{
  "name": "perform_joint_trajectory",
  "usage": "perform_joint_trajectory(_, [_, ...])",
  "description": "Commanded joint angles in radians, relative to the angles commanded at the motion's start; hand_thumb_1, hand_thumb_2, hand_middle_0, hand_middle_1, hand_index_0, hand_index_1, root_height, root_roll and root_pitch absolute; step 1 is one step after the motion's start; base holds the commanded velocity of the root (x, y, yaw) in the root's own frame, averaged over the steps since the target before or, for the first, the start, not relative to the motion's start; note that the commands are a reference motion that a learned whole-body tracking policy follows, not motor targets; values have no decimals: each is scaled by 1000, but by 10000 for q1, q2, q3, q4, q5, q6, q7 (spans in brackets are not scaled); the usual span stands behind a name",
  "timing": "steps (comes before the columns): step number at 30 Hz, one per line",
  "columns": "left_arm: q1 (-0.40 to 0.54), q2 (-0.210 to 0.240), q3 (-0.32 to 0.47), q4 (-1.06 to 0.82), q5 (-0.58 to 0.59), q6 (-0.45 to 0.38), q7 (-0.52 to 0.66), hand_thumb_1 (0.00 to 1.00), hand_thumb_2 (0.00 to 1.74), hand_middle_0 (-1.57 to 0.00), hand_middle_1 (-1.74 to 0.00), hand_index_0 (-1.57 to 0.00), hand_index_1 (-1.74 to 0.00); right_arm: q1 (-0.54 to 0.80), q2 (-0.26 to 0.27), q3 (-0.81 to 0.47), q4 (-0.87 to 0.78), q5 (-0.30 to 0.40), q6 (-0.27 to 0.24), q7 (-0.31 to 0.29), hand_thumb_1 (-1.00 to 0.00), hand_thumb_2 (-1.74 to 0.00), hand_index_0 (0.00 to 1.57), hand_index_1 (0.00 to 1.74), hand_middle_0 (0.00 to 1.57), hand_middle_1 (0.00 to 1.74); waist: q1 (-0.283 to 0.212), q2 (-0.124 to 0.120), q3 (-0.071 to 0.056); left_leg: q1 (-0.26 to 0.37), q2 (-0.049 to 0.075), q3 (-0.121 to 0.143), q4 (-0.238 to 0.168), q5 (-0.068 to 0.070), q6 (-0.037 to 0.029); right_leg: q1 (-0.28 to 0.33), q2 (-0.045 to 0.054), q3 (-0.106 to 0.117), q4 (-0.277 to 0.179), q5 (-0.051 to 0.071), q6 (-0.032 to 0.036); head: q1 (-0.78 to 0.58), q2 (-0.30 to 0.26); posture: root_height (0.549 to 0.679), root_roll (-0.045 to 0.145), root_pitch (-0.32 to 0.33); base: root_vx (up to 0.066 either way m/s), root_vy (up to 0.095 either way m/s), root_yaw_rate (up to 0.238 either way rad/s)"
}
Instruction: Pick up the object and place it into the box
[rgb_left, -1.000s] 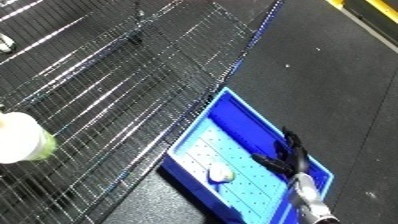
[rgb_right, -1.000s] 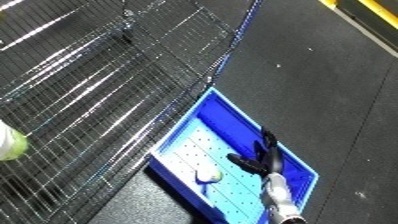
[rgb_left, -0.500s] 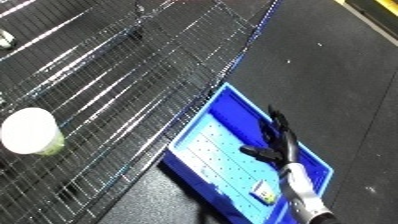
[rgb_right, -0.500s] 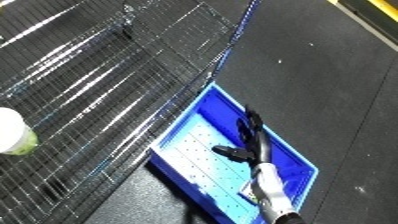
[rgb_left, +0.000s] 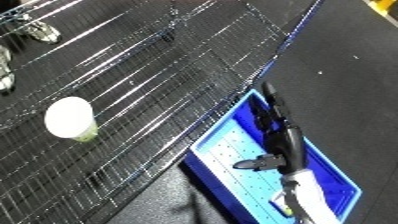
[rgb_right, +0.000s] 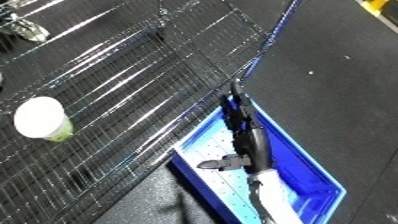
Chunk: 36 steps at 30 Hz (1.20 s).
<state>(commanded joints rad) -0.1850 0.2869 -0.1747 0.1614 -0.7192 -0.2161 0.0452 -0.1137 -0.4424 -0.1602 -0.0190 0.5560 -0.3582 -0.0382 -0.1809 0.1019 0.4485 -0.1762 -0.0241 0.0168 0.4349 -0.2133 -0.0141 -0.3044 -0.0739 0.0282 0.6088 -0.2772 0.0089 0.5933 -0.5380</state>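
- Take the blue bin (rgb_left: 330, 165) as your landmark: it sits on the dark floor with its long axis running from upper left to lower right, its upper-left end against the edge of the wire rack (rgb_left: 151, 75).
- The rack spreads up and to the left of the bin and carries something you could pick.
- The likeliest object, a white cup with a green band (rgb_left: 71, 118), stands on the rack well to the left of the bin, its round white face turned toward you, so it seems to be upright.
- Your right hand (rgb_left: 282, 140) hangs over the bin, fingers straight and holding nothing, thumb out to the left, fingertips at the bin's upper-left end.
- So the cup lies well left of those fingertips, across the rack's edge.
- Your left hand is not in view, so I cannot tell which hand is nearer.
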Motion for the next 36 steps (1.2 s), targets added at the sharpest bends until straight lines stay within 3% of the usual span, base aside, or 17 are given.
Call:
perform_joint_trajectory(9, [137, 76, 318, -180, 239, 334, -168, 1000, 1740, -1570, -1740, -1570, -1740, -375, 268, 736, -790, -649, 634, 533, 0, 0, 0, 0, 0, 0, 615, -425, -119, -27, 135, -284, 349, -92, -36, 442, -109, -284, -32, -59, -76, -1943, -193, 662, 87, -21, 39, -64, 135])
perform_joint_trajectory(18, [145, 290, 487, -383, 487, 742, -355, 1000, 1740, -1570, -1740, -1570, -1740, -484, 646, 1527, -789, -809, 973, 1147, 0, 0, 0, 0, 0, 0, 1271, -907, -181, -139, 152, -678, 737, -227, 38, 872, -93, -637, 130, -158, -131, -3874, -422, 660, 72, -53, 38, -109, 236])
perform_joint_trajectory(28, [216, 421, 469, -471, 683, 878, -466, 1000, 1740, -1570, -1740, -1570, -1740, -579, 912, 2016, -329, -669, 871, 1394, 0, 0, 0, 0, 0, 0, 1712, -1154, -81, -178, 178, -955, 820, -151, 70, 1108, -11, -869, 115, -87, -81, -4664, -660, 659, 55, -73, 31, -69, 133])
perform_joint_trajectory(36, [264, 521, 466, -607, 767, 851, -520, 1000, 1740, -1570, -1740, -1570, -1740, -720, 993, 2224, 188, -581, 844, 1254, 0, 0, 0, 0, 0, 0, 1906, -1227, 73, -324, 188, -1033, 1061, -141, 91, 1048, -29, -930, 293, -46, -44, -4511, -846, 657, 49, -86, 29, -29, 41])
